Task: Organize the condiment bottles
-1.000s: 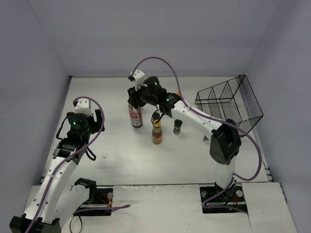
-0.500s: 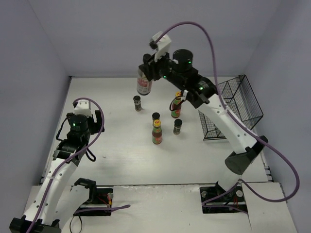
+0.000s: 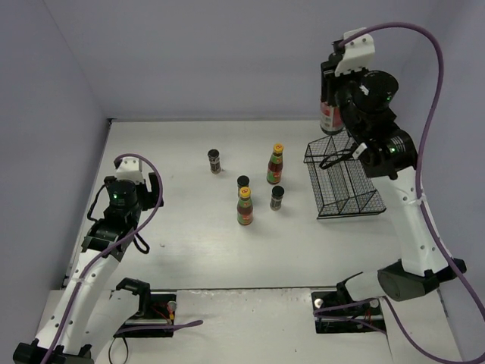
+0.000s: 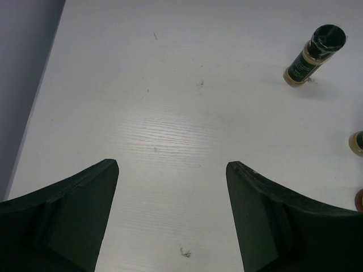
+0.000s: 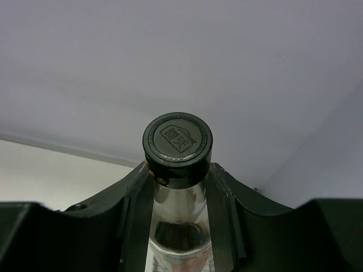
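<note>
Right hand (image 5: 180,171) around upright glass bottle (image 3: 327,118); black cap (image 5: 177,148) up

Open bench (image 3: 182,243) along the left and near side. Mid-bench crowded by two sauce bottles (image 3: 245,205) and three jars (image 3: 277,197), narrow gaps between. Right side blocked by basket (image 3: 342,184).

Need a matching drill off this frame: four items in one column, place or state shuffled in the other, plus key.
1. tall clear glass bottle with black cap and red label
2. black wire basket
3. left hand
4. leftmost short dark spice jar with black lid

A. open above bare table
B. standing upright on the table
C. gripped by the right hand, in the air
D. at the table's right edge

Pairs: 1-C, 2-D, 3-A, 4-B
</note>
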Tool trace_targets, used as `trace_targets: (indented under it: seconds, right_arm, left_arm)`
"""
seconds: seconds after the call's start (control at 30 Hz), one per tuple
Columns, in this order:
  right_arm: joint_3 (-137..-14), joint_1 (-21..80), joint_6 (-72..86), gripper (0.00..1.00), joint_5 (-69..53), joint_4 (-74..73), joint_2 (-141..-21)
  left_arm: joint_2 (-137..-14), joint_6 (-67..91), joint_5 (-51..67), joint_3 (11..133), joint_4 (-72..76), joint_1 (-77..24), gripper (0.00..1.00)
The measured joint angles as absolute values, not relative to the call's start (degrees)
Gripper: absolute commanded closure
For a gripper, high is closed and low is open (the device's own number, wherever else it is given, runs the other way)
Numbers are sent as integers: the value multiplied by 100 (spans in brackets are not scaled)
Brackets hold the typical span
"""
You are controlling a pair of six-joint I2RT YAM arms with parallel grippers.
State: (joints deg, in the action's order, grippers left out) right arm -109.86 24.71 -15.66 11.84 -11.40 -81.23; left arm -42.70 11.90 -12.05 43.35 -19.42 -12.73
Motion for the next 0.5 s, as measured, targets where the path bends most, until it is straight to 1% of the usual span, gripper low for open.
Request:
trace_targets:
  seconds: [0.1, 0.2, 0.37, 0.5]
  right_arm:
    - [-10744, 2126, -1643, 100, 1393, -1131, -7881]
    - [-10481, 1509, -1599, 100, 1459, -1118, -7734]
    - [-10020, 301, -1299, 100, 1308, -1138, -7699]
    - [-9653, -303, -1020, 100, 1149, -1079, -7719]
  left_arm:
    - [-4259, 1168, -1205, 4335, -1942, -1295, 23]
    - [-4252, 1122, -1205, 4335, -1942, -1330, 23]
    - [-4246, 1090, -1205, 4335, -1942, -1389, 23]
    - [-4246, 1087, -1205, 4335, -1942, -1400, 23]
